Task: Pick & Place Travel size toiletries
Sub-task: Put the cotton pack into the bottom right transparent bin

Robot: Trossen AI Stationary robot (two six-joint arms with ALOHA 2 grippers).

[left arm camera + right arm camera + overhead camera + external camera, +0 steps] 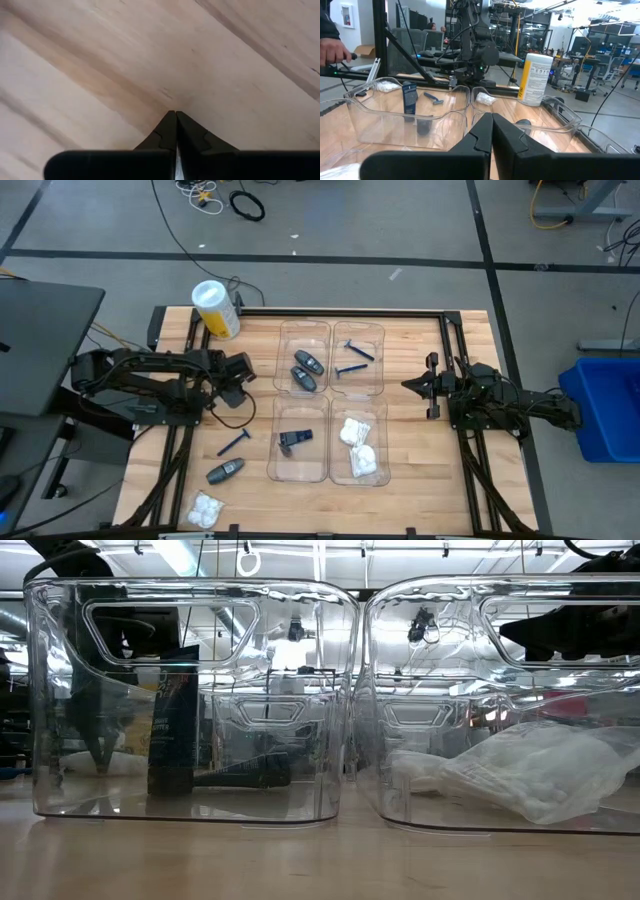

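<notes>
The toiletries are split between the trays and the bare table. In the trays lie two dark grey tubes, two blue razors, a dark piece and white packets. On the wood at the near left lie another blue razor, a grey tube and a white packet. My left gripper points down at bare wood just beyond that razor. It is shut with nothing between its fingers. My right gripper waits shut and level, right of the trays.
Four clear trays stand in a block at the table's middle. A yellow-and-white cylinder stands at the far left corner. Dark frame rails run along the table's edges. A person's hand shows beyond the table in the right wrist view.
</notes>
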